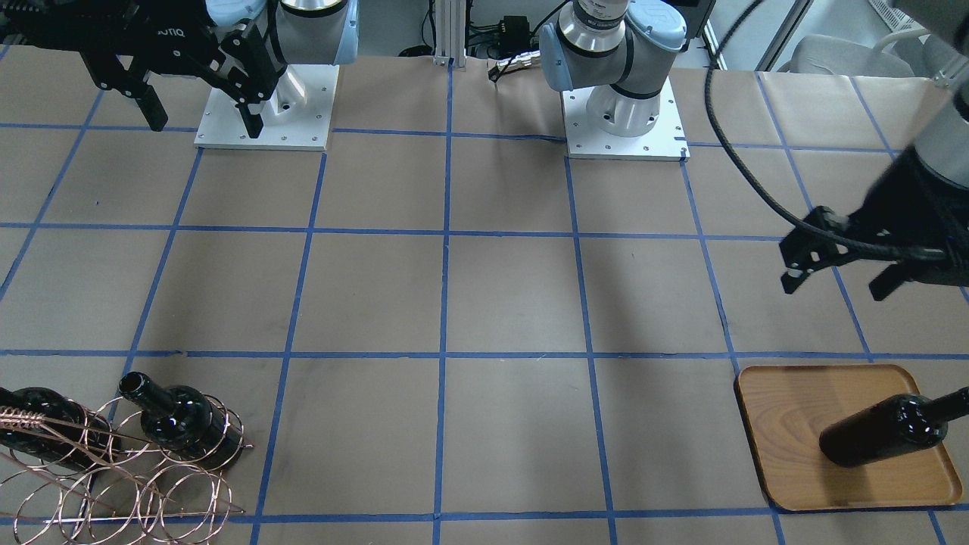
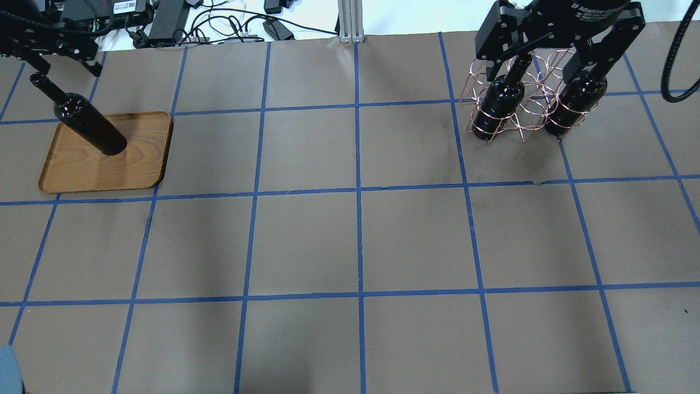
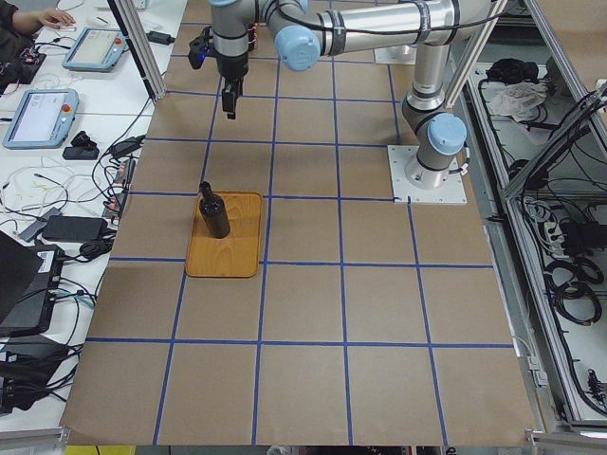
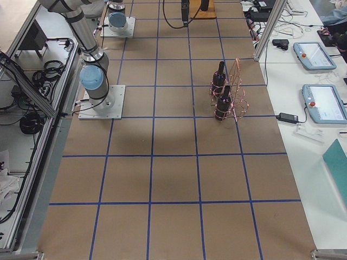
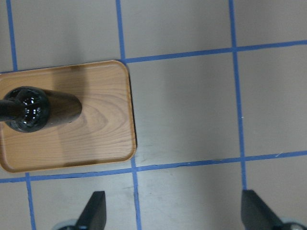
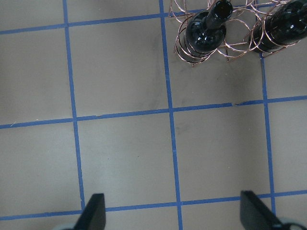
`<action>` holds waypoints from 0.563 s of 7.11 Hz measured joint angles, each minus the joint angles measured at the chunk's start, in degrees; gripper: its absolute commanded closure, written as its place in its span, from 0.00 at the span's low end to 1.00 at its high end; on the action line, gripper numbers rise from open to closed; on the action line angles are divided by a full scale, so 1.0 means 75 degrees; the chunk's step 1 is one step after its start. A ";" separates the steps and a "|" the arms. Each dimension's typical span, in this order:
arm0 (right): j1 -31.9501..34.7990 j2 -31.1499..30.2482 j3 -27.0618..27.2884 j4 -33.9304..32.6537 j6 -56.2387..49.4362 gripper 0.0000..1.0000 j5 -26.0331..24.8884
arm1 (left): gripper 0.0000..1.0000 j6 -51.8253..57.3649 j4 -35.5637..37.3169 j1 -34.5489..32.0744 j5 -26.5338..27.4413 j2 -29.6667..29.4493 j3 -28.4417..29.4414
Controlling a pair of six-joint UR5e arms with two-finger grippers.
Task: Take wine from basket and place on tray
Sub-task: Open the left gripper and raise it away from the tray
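Observation:
One wine bottle point(image 2: 87, 123) stands upright on the wooden tray point(image 2: 136, 158), also in the front view point(image 1: 882, 431) and the left wrist view point(image 5: 33, 108). My left gripper point(image 1: 836, 284) is open and empty, raised above the table beside the tray point(image 5: 96, 139). Two more wine bottles point(image 2: 497, 104) point(image 2: 574, 104) stand in the copper wire basket point(image 2: 522, 117). My right gripper point(image 2: 533, 65) is open and empty, high above the table near the basket point(image 6: 225, 45). Its fingertips point(image 6: 93, 213) show wide apart.
The table is brown paper with a blue tape grid. Both arm bases point(image 1: 624, 113) stand at the robot's side. Cables and electronics point(image 2: 164, 22) lie past the table's far edge. Operator screens point(image 4: 322, 103) sit on a side bench.

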 measured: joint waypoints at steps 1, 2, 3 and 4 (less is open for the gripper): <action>0.0000 0.0000 0.0000 0.0000 0.0000 0.00 -0.0011 | 0.00 -0.0662 -0.0085 -0.0514 -0.0065 0.0347 -0.0199; 0.0000 0.0000 0.0000 0.0000 0.0000 0.00 -0.0042 | 0.00 -0.1114 -0.0218 -0.0913 -0.0089 0.0598 -0.0444; 0.0000 0.0000 0.0000 0.0000 0.0000 0.00 -0.0062 | 0.00 -0.1308 -0.0342 -0.1213 -0.0095 0.0756 -0.0655; 0.0000 0.0000 0.0000 0.0000 0.0000 0.00 -0.0068 | 0.00 -0.1379 -0.0528 -0.1414 -0.0086 0.0908 -0.0776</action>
